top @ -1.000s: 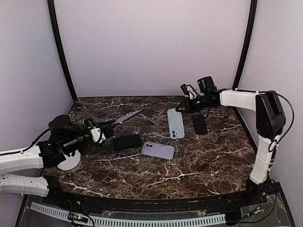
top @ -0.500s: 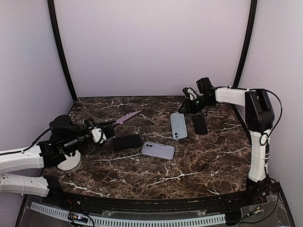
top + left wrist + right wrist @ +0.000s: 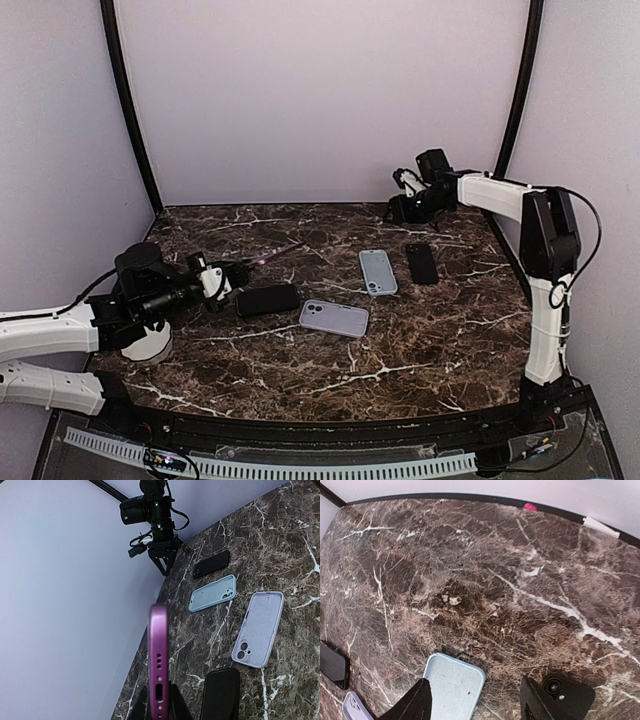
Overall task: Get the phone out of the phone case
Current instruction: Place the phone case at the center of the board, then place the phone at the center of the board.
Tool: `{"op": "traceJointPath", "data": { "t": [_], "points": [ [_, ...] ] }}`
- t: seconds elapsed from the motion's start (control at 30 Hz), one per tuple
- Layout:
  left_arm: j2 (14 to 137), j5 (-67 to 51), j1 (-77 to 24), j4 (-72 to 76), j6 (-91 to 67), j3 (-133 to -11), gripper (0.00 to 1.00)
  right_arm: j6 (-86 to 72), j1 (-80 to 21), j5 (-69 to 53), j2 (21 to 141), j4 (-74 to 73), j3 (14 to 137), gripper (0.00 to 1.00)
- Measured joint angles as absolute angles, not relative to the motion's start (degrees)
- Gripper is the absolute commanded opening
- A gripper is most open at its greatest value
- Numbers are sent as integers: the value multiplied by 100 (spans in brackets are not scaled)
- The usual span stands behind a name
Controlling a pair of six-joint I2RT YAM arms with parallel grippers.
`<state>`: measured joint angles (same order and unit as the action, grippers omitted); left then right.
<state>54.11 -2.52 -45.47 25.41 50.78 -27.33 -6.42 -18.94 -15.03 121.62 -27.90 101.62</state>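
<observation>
Phone (image 3: 158, 655), a slim purple slab showing speaker holes and a port along its edge, is sitting clenched edge-on in the left end effector (image 3: 228, 275), slanting up above the bench (image 3: 420, 350). The right end effector (image 3: 475, 690) is hanging released, fingers apart, near the light blue case (image 3: 377, 272) lying flat.

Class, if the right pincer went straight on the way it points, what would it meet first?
The right pincer would likely hit bare marble table just beyond the light blue case; depth is unclear.
</observation>
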Motion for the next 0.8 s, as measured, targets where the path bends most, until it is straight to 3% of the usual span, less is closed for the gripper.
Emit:
{"op": "traceJointPath", "data": {
  "t": [0.13, 0.47, 0.8],
  "points": [
    [5822, -102, -4543, 2320, 4287, -3118, 0, -751, -1894, -1192, 11579, -2655, 9712, 63],
    [7481, 908, -4484, 1549, 1494, -5404, 0, -1208, -1896, -980, 10241, -2171, 8407, 64],
    [9411, -43, -3780, 408, -1415, -7343, 0, -1450, -1896, -888, 10009, -2261, 7717, 65]
  ]
}}
